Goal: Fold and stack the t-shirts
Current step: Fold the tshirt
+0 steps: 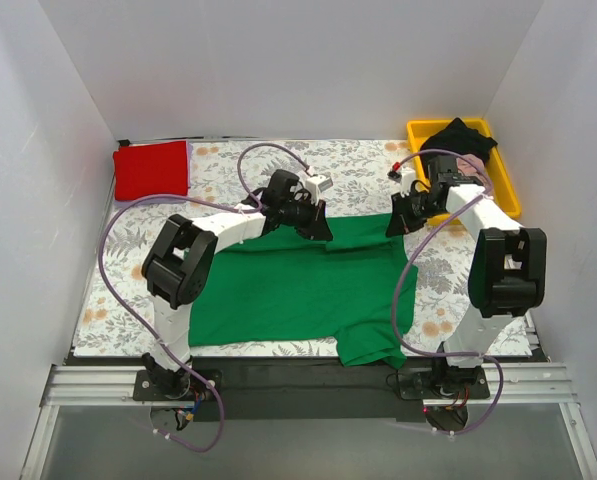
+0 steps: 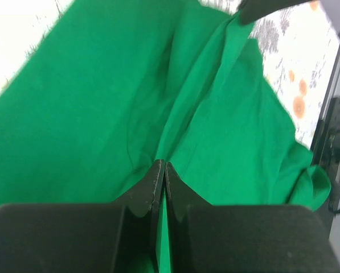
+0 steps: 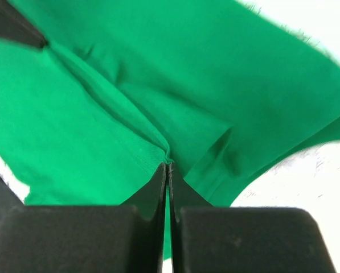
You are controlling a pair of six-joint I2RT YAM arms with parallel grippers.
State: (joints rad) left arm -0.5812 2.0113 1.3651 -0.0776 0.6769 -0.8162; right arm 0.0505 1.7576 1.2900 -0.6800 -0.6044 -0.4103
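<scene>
Green tee (image 1: 298, 285), frame centre: soft, light, limp; likely drapes and creases. Left gripper (image 2: 160, 165) and right gripper (image 3: 168, 166) both pinched tight on its upper edge. 2 spaced edge holds suit lifting.

Spread flat over desk: grey-and-orange floral-print cloth (image 1: 228, 160), reaching far wall. At far right corner: yellow plastic tray (image 1: 415, 133), long side running along right wall. Enclosing three sides: plain white walls (image 1: 308, 60). Along near edge: black strip (image 1: 308, 365).

Five t-shirts (image 1: 298, 285), one yellow tray (image 1: 415, 128), two arms (image 1: 178, 262).
</scene>
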